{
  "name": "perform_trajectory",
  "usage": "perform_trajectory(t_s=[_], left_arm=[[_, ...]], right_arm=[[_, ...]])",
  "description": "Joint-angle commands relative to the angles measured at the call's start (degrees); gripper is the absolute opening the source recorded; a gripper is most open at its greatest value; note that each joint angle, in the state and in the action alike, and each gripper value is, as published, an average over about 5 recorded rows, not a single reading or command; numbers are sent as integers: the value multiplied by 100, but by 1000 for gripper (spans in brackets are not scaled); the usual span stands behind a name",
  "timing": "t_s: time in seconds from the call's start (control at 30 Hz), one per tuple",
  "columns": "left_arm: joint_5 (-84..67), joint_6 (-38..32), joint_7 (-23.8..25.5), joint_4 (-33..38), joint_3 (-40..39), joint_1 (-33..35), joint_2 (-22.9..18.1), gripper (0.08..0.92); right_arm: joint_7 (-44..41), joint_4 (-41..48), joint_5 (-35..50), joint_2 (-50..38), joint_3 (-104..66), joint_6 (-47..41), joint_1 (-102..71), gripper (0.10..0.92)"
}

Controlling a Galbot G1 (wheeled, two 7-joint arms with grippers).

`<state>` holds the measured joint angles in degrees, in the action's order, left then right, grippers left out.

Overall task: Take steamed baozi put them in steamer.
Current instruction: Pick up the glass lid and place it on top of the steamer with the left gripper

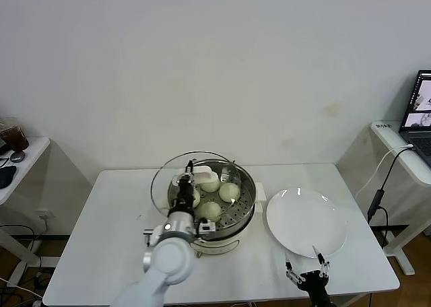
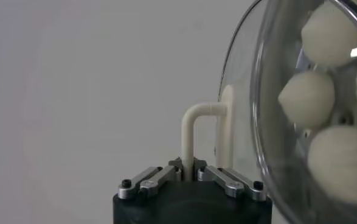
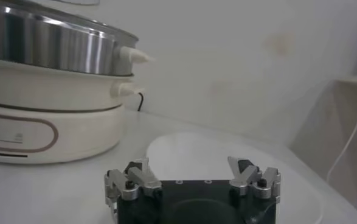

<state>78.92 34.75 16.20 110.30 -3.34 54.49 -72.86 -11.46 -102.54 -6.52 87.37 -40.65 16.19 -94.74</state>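
The steamer (image 1: 248, 206) stands mid-table with several cream-white baozi (image 1: 229, 192) on its perforated tray. My left gripper (image 1: 183, 183) is shut on the white handle (image 2: 190, 131) of the round glass lid (image 1: 161, 179) and holds the lid tilted over the steamer's left side. In the left wrist view the gripper (image 2: 189, 171) pinches the handle, and baozi (image 2: 307, 97) show through the lid (image 2: 263, 122). My right gripper (image 1: 306, 268) is open and empty near the table's front edge, just in front of the white plate (image 1: 306, 221).
The plate is bare and lies to the right of the steamer. The right wrist view shows the steamer's steel pot (image 3: 50, 42) on its white base (image 3: 44, 122), the plate (image 3: 227, 152) and the open gripper (image 3: 193, 176). Side tables stand at both sides.
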Motion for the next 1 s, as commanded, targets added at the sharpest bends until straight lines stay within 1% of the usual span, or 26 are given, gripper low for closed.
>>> perform_trajectory(t_s=[0.03, 0.37, 1.0], left_arm=[[529, 152, 133, -568, -390, -244, -714, 171], [579, 100, 31, -767, -349, -159, -710, 171], [568, 47, -71, -817, -323, -54, -746, 171]], right_arm=[[9, 21, -65, 3, 45, 26, 9, 823], [-2, 23, -50, 4, 52, 38, -20, 823], [-11, 74, -69, 3, 121, 51, -19, 823]])
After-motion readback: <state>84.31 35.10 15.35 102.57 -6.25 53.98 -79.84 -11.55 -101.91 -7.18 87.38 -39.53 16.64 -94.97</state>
